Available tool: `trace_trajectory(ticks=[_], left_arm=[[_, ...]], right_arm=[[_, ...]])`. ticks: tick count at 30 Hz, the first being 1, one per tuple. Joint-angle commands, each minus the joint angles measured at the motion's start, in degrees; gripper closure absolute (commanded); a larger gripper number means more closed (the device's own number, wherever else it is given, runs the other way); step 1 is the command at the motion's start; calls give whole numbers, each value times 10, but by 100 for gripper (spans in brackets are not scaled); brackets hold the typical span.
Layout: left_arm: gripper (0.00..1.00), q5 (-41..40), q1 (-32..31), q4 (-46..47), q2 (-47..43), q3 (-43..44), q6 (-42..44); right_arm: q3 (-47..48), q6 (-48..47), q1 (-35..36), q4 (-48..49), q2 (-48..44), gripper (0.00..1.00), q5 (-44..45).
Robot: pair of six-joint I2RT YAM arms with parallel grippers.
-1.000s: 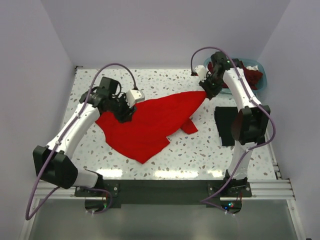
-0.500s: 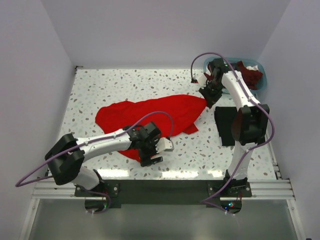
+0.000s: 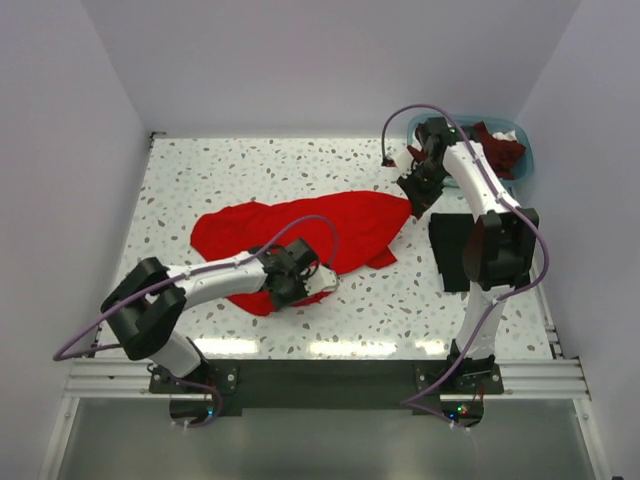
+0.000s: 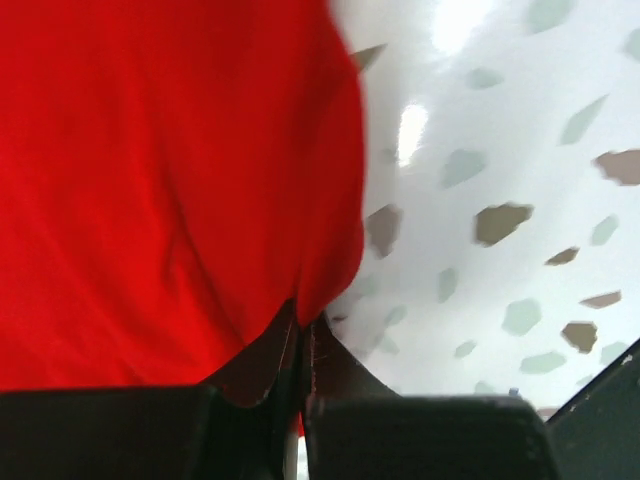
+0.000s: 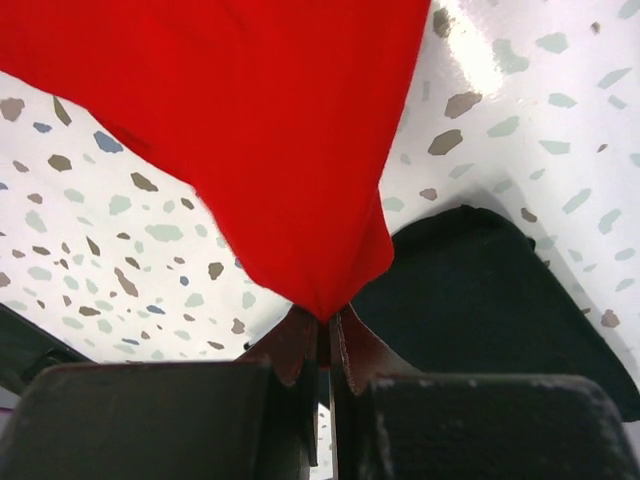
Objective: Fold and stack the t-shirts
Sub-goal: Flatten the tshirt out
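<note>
At table (image 3: 200, 170) centre, red t-shirt (image 3: 340, 225): left gripper (image 4: 303, 335) pinches 6 o'clock hem, right gripper (image 5: 325, 335) clamps 3 o'clock corner; best to lift both evenly, taut.

Three t-shirts in all: one red tee (image 3: 340, 222) spread on the desk (image 3: 200, 170); one black tee (image 3: 450, 250) lying flat at the right side; one maroon tee (image 3: 502, 155) bunched inside the basket (image 3: 527, 155); no telling whether more cloth lies under it. One light blue basket only, at the far right corner. Two arms (image 3: 215, 278); two hands, one left hand (image 3: 300, 292) and one right hand (image 3: 415, 195), one to each arm. Two purple cables (image 3: 400, 108), one looping over each arm. One speckled desk.
</note>
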Motion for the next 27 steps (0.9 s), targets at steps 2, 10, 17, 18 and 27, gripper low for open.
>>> trace_trajectory(ticks=[2, 10, 17, 18, 27], left_arm=[[100, 101, 148, -88, -85, 103, 47], [100, 105, 410, -94, -62, 395, 116], [100, 85, 556, 30, 216, 879, -3], [100, 87, 561, 39, 235, 921, -10], [100, 136, 578, 351, 63, 644, -3]], right_arm=[[76, 18, 1, -26, -32, 100, -35], [178, 132, 1, 167, -50, 100, 28], [448, 237, 7, 394, 66, 100, 97], [424, 240, 7, 434, 47, 100, 103], [241, 199, 6, 648, -89, 100, 67]])
